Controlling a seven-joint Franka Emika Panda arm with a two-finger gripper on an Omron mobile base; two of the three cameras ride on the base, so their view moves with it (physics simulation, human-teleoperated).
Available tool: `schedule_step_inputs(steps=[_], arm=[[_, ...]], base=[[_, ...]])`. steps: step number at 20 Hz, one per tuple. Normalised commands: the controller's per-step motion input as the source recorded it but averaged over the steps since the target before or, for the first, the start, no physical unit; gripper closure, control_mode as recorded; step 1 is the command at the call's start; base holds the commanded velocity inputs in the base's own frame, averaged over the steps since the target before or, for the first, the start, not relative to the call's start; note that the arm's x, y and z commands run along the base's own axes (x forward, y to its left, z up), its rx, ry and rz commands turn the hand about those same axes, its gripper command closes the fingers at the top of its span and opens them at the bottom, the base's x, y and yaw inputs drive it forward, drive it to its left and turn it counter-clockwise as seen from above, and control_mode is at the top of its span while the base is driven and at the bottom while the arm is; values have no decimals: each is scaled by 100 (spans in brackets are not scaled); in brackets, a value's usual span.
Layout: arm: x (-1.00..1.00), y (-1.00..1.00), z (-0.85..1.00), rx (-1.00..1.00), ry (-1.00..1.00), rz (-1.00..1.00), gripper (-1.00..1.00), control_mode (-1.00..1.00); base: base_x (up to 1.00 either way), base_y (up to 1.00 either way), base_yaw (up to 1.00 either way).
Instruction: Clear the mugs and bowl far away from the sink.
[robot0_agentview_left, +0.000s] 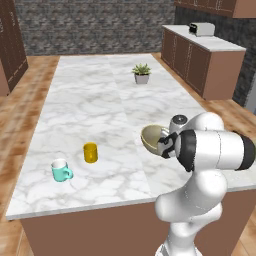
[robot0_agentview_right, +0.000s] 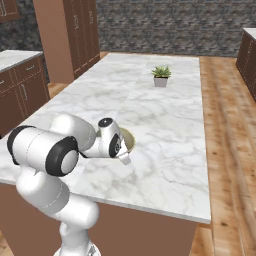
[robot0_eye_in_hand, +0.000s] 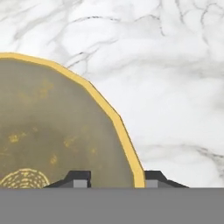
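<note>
Dark, small, two in number: the fingertips (robot0_eye_in_hand: 80, 178) of my gripper (robot0_eye_in_hand: 114, 179), one inside the bowl's rim, one outside on the marble side. The rim sits in the gap between them with space showing only on the left; on the right it is right up against the pad. Jaws partly apart; whether the bowl is firmly held I cannot tell.

Item: bowl (robot0_agentview_left: 151, 136), tan-olive, yellow-edged, lighter speckled interior. It is tilted up off the marble counter (robot0_agentview_left: 85, 105), at my gripper, near the front edge.

Item: yellow mug (robot0_agentview_left: 90, 152), plain cylinder, upright, well to the left of the bowl.

Item: teal mug (robot0_agentview_left: 61, 170), white inside, side handle, upright, just beyond the yellow one toward the counter's left front corner.

Item: potted plant (robot0_agentview_left: 141, 73), far end of the counter, not part of the job.

Step in hand, by my judgement: the bowl, at the moment of lifting or of setting down; the frames do not settle which. If released, the next move calls for a straight lift clear of the rim, then a reach left for a mug.

Hidden: the bowl's near side, behind my wrist in both base views. No sink is to be made out.
</note>
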Motion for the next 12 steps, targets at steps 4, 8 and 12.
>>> schedule_step_inputs(steps=[4,8,12], arm=[[0,-3,23,1,0,0,-100,-100],[0,0,37,3,0,0,-100,-100],[-9,0,76,1,0,0,-100,-100]], base=[[0,0,0],[0,0,0],[0,0,0]])
